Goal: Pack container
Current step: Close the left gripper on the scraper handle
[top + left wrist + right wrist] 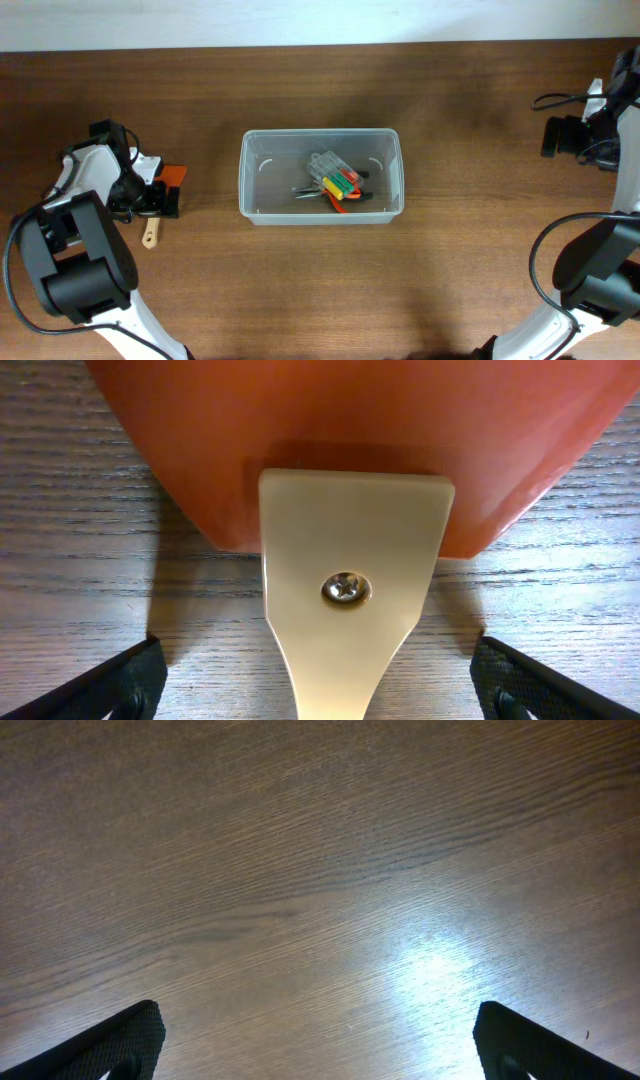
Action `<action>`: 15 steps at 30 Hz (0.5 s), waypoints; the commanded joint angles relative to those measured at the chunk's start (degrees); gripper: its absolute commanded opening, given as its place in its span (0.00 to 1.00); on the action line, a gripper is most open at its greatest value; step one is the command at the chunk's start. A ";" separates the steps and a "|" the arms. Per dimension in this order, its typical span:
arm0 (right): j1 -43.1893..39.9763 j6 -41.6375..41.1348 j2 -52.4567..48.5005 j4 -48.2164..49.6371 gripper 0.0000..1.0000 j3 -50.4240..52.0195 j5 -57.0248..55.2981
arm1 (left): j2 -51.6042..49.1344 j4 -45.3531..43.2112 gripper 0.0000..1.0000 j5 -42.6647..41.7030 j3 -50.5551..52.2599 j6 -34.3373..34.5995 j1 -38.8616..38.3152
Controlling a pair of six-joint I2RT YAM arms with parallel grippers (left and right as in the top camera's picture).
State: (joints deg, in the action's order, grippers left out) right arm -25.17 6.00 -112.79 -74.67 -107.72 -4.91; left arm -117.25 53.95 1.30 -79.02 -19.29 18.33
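Container [272,190] holds tools [335,183]; left fingers [110,685] gape astride a scraper [350,610], right fingers [110,1042] gape empty

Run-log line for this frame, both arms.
left gripper open, straddling scraper | right gripper open above table | container holds hand tools | scraper outside it

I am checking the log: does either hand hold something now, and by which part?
Nothing is held. The left hand is open, its fingers either side of the cream handle of the orange tool. The right hand is open above the table.
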 commanded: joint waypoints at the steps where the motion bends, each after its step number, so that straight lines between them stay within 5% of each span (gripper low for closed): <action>1: -0.31 -0.52 -0.11 0.17 0.99 0.15 0.13 | -1.14 0.07 0.99 -0.92 0.17 0.59 -0.07; 7: -0.31 -0.52 -0.09 0.17 0.99 0.15 0.13 | -1.14 0.07 0.89 -0.92 0.17 0.59 -0.07; 15: -0.31 -0.52 -0.09 0.17 0.99 0.15 0.13 | -1.14 0.07 0.59 -0.92 0.17 0.59 -0.07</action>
State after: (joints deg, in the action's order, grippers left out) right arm -25.17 6.00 -112.79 -74.67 -107.72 -4.91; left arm -117.27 53.95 1.30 -79.02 -18.59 18.33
